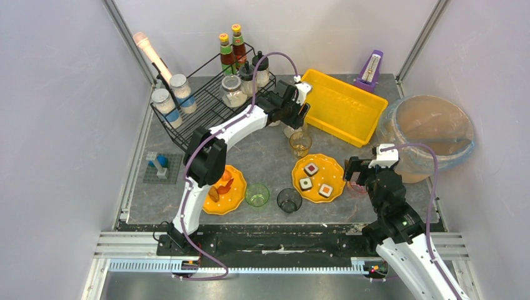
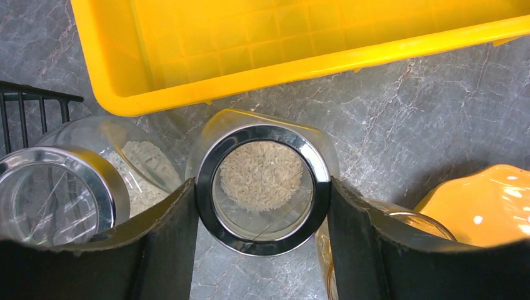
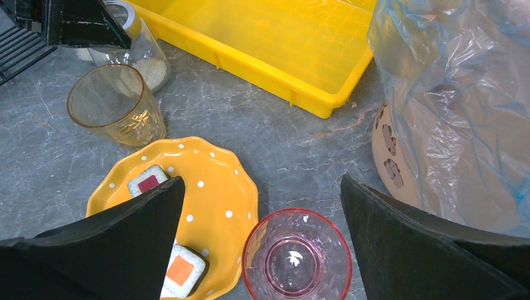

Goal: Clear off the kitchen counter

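The kitchen counter [image 1: 265,156] is a dark grey veined slab. My left gripper [image 2: 262,187] reaches to the yellow tray's near corner and is shut on a glass jar of rice [image 2: 262,178], a black finger [image 2: 169,237] against each side of its chrome lid. The jar stands on the counter. My right gripper [image 3: 261,181] hangs open above a pink glass [image 3: 294,257], its fingers well apart from the rim. The pink glass [image 1: 356,187] sits just right of an orange dotted plate [image 1: 319,177] with three sushi pieces.
A yellow tray [image 1: 342,106] lies at the back, a black wire rack [image 1: 206,103] with jars and bottles to its left. An amber glass [image 1: 300,143], green glass [image 1: 257,194], dark glass [image 1: 289,200] and second orange plate [image 1: 225,189] stand on the counter. A bag-lined bin [image 1: 431,131] is at the right. Another jar [image 2: 56,194] stands close left of the held one.
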Robot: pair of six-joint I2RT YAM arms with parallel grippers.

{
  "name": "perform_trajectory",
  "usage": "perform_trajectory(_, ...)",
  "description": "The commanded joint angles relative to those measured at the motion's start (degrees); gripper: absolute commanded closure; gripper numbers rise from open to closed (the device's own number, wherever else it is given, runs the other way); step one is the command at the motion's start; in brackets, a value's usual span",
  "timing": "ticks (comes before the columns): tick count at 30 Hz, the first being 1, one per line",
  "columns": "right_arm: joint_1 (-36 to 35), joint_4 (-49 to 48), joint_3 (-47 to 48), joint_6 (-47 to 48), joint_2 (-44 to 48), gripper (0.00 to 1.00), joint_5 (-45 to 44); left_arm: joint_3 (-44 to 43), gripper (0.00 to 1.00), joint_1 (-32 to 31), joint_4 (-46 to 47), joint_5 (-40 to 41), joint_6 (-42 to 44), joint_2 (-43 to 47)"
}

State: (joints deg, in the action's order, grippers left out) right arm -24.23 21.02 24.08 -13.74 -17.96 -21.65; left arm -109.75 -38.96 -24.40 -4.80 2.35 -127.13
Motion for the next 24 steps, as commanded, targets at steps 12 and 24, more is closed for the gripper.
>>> perform_trajectory(12, -0.12, -1.99, 0.27, -0.24, 2.70, 0.02, -0.92, 0.62, 0.73, -0.33, -3.03, -1.06, -3.74, 18.02)
perform_trajectory(24, -0.09, -2.70, 0.80, 0.37, 3.01, 0.02, 1.26, -0.28, 0.74, 1.34, -21.20, 4.55, 0.68, 34.05)
